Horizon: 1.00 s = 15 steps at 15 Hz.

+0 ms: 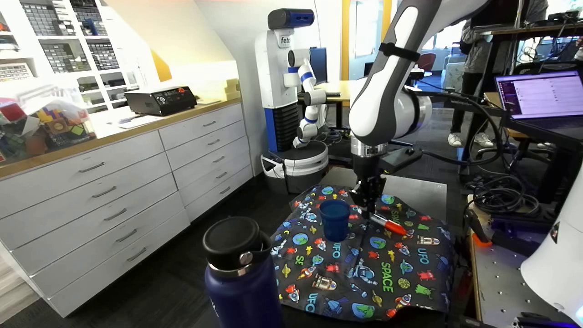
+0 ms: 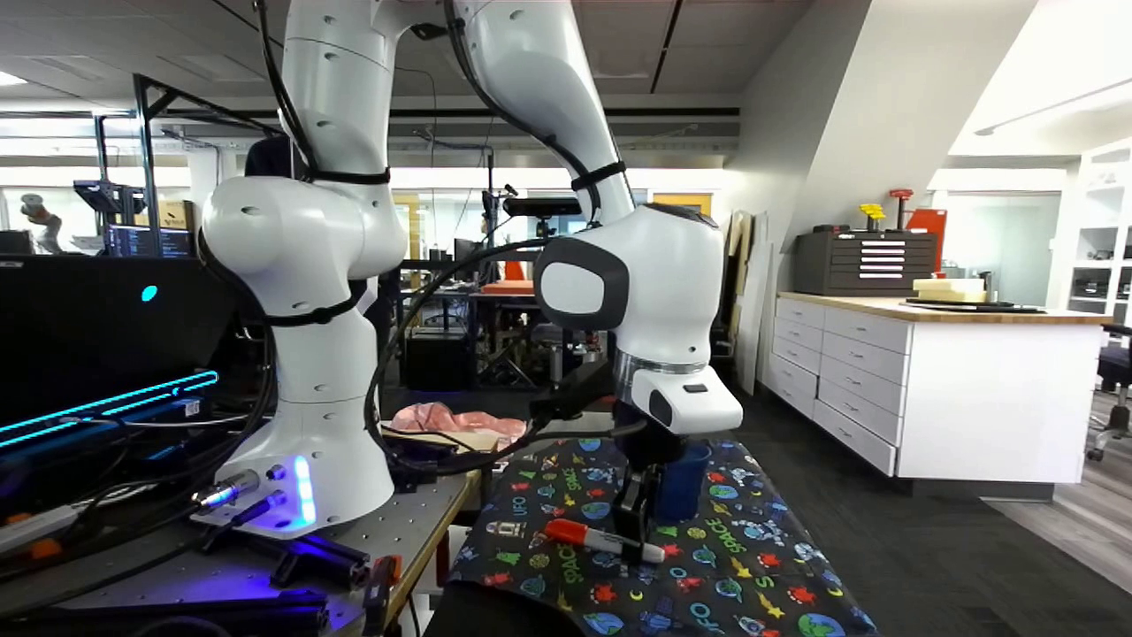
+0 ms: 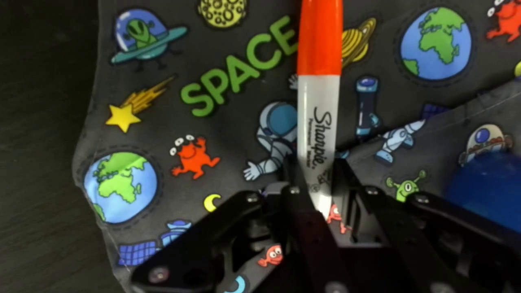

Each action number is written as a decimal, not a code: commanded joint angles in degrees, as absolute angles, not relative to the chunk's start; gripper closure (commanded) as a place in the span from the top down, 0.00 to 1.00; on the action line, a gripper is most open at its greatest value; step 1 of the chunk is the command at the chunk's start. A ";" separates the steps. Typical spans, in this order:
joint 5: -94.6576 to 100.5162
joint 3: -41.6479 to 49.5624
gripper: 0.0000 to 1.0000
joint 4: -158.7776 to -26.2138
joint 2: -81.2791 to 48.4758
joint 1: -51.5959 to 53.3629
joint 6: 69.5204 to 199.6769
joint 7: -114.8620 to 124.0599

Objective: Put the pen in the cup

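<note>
The pen [image 3: 319, 97], a white marker with an orange-red cap, is pinched near its white end between both fingers of my gripper [image 3: 315, 167] in the wrist view. Its capped end points away from the jaws. Exterior views also show the pen [image 1: 395, 226] lying level, at or barely above the patterned cloth, with the gripper [image 2: 638, 541] coming straight down over it. Close beside the jaws, the small dark-blue cup [image 1: 334, 223] stands upright on the cloth. The arm partly covers the cup [image 2: 688, 482] in an exterior view; only a blurred edge of the cup [image 3: 488, 191] enters the wrist view.
A tall dark-blue jug with a black lid [image 1: 243, 278] rises at the near side of the cloth. The space-print cloth [image 1: 350, 282] has folds and a raised front edge. White drawers [image 2: 849, 372] stand beyond the table; cables [image 1: 501, 191] lie near the robot's base.
</note>
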<state>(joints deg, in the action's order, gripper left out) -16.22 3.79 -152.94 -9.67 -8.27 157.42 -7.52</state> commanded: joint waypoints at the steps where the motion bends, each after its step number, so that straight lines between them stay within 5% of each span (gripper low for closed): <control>1: -18.59 2.59 0.07 -153.01 -9.64 -9.36 157.45 -9.56; 15: -6.87 6.97 0.07 -153.25 -4.15 -7.60 156.15 -1.12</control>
